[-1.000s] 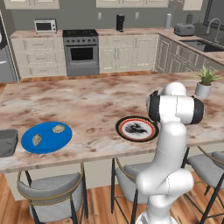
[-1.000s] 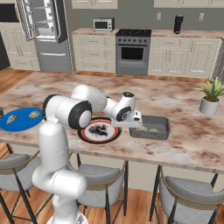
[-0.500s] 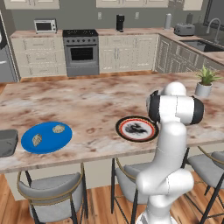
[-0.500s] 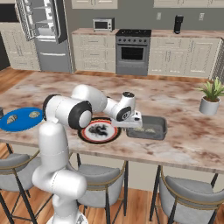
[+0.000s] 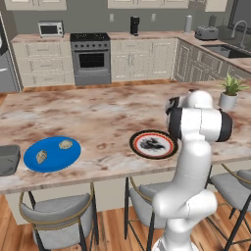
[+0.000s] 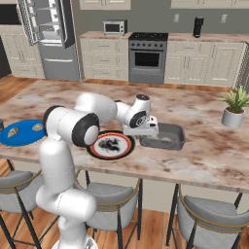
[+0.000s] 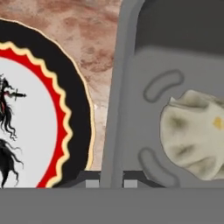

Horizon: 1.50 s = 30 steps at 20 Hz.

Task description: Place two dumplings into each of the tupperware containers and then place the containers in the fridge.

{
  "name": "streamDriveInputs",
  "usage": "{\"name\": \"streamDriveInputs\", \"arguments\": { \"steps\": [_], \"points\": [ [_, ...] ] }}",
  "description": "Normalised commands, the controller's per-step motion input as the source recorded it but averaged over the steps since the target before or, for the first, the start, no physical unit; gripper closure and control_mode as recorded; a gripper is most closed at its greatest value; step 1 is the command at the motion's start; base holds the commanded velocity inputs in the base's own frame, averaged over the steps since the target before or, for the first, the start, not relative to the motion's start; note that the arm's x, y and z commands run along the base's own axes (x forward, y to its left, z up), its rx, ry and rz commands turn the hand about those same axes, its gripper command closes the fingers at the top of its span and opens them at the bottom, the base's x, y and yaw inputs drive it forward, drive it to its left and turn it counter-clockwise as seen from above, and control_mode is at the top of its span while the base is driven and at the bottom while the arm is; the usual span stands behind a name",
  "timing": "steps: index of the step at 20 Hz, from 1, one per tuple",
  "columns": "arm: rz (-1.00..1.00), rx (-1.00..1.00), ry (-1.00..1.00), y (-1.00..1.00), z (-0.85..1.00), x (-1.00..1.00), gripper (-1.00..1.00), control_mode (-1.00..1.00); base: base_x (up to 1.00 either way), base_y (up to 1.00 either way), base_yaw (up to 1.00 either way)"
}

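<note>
We note that the gripper [image 6: 147, 136], which a second ago hung with its jaws spread over the near-left rim of the tupperware container [image 6: 163, 136] on the right of the island, now has its jaws pressed together on that rim; in the hand view the container's flared edge [image 7: 117, 94] runs up from between the finger tips, so we read this as a pinch on the tub wall. The arm itself has moved up a little between the earlier pictures and now, lifting the tub with it. Inside the tub the hand view shows one dumpling [image 7: 194, 133] lying on the floor of the container, and the right base view shows pale contents there, though we cannot tell whether a second lies beside it. The round plate with black-and-red rim [image 6: 111, 145] sits just beside the tub on its left and carries no dumplings. On the far left of the island two more dumplings [image 5: 65, 144] rest on the blue plate [image 5: 52, 154], with the other tupperware container [image 5: 7, 159] near it at the counter edge. The fridge [image 6: 48, 36] stands open at the back left. Our judgement: this tub is filled and the grip marks the start of carrying it to the fridge; the second tub is not yet loaded.
</note>
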Motion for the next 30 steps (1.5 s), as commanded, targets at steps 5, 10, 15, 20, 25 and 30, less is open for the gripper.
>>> {"name": "streamDriveInputs", "arguments": {
  "steps": [5, 10, 15, 20, 25, 30],
  "points": [
    [0.21, 0.00, 0.00, 0.00, 0.46, -0.16, 1.00, -1.00, 0.00, 0.00, 0.00],
    [0.33, -0.04, 0.01, 0.15, 0.36, -0.46, 1.00, -1.00, 0.00, 0.00, 0.00],
    [0.41, -0.06, 0.01, 0.32, 0.14, -0.77, 1.00, -1.00, 0.00, 0.00, 0.00],
    [0.44, -0.01, 0.00, 0.24, 0.14, -0.83, 1.00, -1.00, 0.00, 0.00, 0.00],
    [0.41, 0.00, 0.00, 0.39, 0.31, -0.46, 1.00, -1.00, 0.00, 0.00, 0.00],
    [0.37, 0.00, 0.00, 0.21, 0.36, -0.29, 1.00, -1.00, 0.00, 0.00, 0.00]
  ]
}}
